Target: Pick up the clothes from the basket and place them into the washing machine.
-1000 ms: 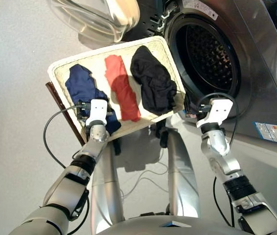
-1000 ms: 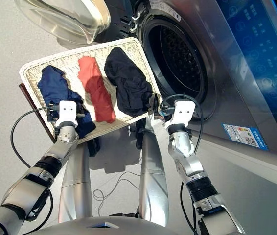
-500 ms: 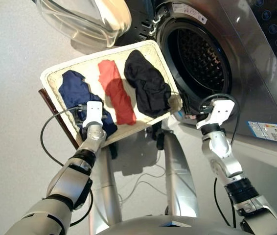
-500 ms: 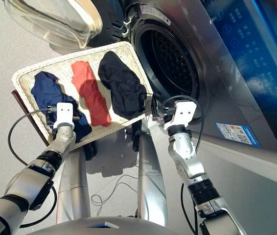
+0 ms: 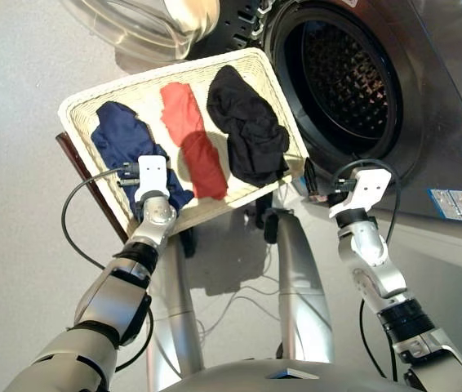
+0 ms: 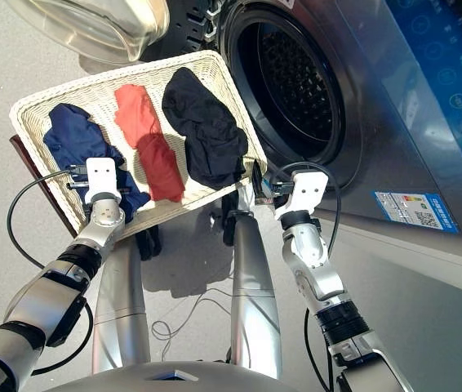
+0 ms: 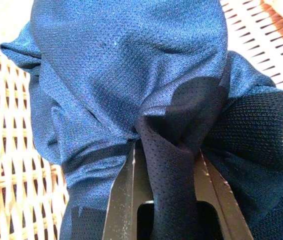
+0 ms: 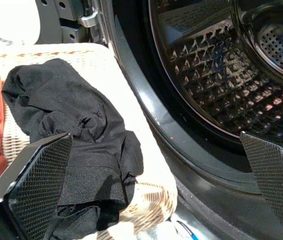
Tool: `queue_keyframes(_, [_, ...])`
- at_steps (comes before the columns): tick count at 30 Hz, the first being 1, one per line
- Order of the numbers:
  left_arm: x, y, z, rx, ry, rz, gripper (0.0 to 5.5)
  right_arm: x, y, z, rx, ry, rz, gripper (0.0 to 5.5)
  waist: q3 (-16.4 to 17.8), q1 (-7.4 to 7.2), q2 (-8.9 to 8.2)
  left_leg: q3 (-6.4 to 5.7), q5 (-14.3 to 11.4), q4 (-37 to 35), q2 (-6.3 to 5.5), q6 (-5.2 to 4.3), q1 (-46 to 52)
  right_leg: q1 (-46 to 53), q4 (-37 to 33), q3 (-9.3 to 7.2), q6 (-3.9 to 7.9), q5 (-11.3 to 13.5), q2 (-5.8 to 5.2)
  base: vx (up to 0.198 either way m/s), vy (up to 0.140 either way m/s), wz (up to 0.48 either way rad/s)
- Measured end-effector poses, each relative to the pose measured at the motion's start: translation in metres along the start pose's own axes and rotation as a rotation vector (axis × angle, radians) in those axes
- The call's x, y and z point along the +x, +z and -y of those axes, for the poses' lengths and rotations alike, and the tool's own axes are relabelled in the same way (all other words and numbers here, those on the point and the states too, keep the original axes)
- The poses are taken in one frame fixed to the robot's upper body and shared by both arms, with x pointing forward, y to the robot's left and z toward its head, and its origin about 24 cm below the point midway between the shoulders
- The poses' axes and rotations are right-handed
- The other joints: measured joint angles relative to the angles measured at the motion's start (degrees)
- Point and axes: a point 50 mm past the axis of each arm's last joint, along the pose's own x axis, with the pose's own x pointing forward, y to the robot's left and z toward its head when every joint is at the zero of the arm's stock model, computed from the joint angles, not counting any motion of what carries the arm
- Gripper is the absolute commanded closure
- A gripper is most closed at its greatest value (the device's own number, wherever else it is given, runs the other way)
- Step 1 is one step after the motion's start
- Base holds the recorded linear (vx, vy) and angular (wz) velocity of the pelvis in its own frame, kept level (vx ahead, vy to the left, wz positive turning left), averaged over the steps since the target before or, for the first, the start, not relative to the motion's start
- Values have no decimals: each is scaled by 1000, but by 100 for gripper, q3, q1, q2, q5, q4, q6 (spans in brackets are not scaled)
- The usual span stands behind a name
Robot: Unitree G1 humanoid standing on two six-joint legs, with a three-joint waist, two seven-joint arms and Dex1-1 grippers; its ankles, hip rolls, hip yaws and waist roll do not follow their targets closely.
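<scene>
Left jaws now pinching navy garment, right jaws wide, three garments in basket

Navy garment, red-orange garment and black garment in a cream-white woven basket

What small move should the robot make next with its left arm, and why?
Probably lift the left claw straight up. In the left wrist view its fingers are pinched on a fold of the navy garment, which lies in the basket. The washing machine stands open and its drum looks empty. The right claw hangs open near the black garment, holding nothing.
</scene>
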Motion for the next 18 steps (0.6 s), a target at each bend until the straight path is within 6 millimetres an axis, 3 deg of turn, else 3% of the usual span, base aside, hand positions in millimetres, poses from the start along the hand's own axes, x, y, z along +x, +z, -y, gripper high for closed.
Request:
queue_keyframes(10, [-16, 12, -8, -125, -2, 102, 550, 5, 6, 7, -45, -20, 26, 0, 53, 136, 48, -56, -9, -58, -64, -16, 1, 1, 39, -9, -3, -46, -29, 0, 0, 0])
queue_keyframes(11, [-21, 15, -11, -143, -7, 134, 550, 7, 10, 10, -55, -36, 42, 0, 72, 209, 74, -58, 1, -67, -79, 1, 14, 9, 47, -9, -6, -61, -42, 0, 0, 0])
queue_keyframes(18, [-49, 30, -52, -151, -52, 349, 550, 21, 39, 29, -411, -50, 189, 0, 129, 512, 160, -84, -10, -110, -139, -16, 103, 53, 145, 8, -9, -188, -81, 0, 0, 0])
